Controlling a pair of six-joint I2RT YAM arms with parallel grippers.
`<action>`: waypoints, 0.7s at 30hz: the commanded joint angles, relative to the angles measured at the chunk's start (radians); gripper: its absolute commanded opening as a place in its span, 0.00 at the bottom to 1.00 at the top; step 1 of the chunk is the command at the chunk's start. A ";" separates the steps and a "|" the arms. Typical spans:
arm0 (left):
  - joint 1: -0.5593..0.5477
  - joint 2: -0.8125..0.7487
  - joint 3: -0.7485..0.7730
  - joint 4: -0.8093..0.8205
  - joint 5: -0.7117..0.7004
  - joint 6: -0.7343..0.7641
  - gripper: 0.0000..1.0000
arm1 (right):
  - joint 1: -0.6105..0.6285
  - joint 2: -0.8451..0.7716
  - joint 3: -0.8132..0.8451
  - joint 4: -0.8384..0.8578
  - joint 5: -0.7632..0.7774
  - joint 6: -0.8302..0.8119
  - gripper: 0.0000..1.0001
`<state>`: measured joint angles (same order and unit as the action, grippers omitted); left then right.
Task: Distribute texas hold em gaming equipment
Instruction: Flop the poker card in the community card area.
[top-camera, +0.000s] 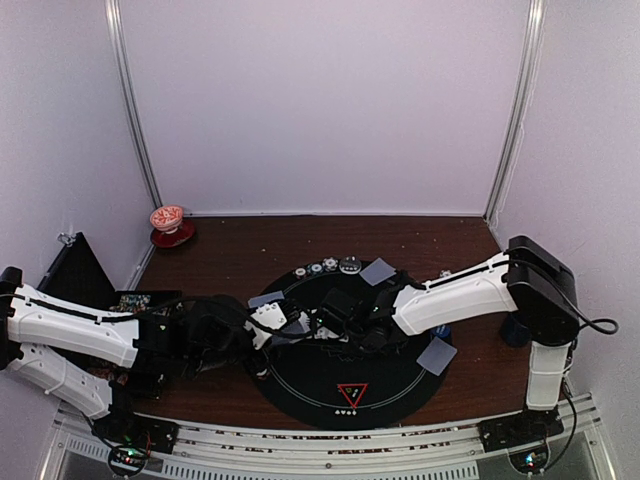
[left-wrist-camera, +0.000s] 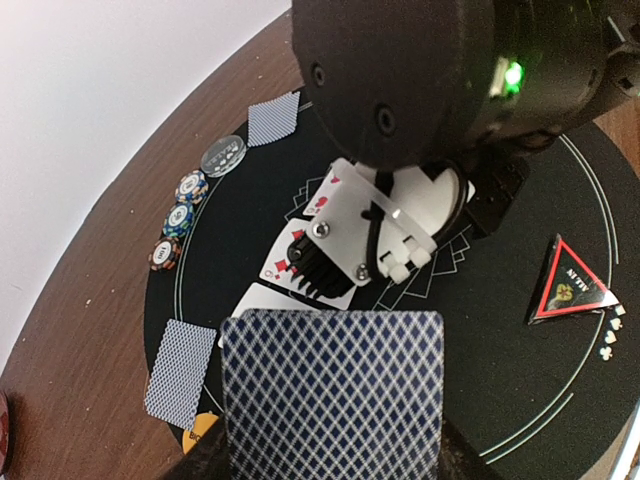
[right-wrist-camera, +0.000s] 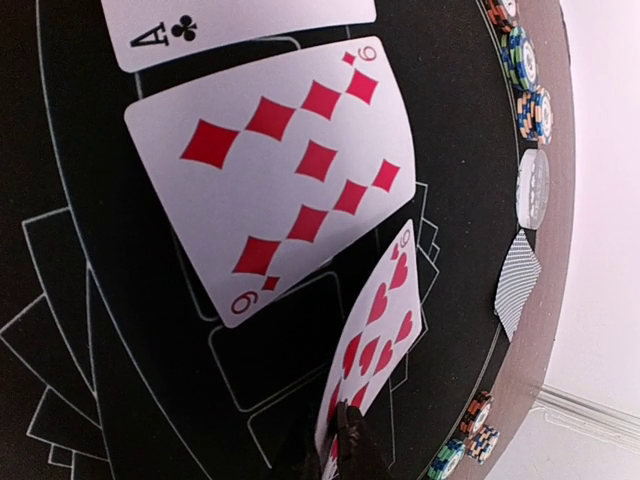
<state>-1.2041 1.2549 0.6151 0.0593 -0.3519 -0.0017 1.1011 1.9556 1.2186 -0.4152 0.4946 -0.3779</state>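
we seem to be dealing the board: right gripper (right-wrist-camera: 345, 440) pinches a hearts card (right-wrist-camera: 385, 320) beside the nine of diamonds (right-wrist-camera: 290, 170) on the mat (right-wrist-camera: 120, 400); left gripper (left-wrist-camera: 335, 465) clamps a blue-backed card (left-wrist-camera: 330, 390). next, lay the hearts card flat.

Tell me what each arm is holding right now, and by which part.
Left fingers pinch a face-down blue-backed card by its near edge. Right fingers pinch a face-up hearts card by its lower end.
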 joint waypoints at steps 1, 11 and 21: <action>0.002 -0.019 0.013 0.057 -0.007 0.001 0.54 | 0.000 0.014 -0.010 0.007 -0.022 -0.005 0.07; 0.002 -0.020 0.014 0.056 -0.007 0.002 0.54 | 0.004 0.015 -0.006 0.005 -0.061 -0.007 0.21; 0.002 -0.020 0.014 0.057 -0.007 0.002 0.54 | 0.014 0.008 -0.003 0.001 -0.080 -0.008 0.27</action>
<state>-1.2041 1.2549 0.6151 0.0593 -0.3519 -0.0017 1.1061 1.9656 1.2179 -0.4145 0.4248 -0.3908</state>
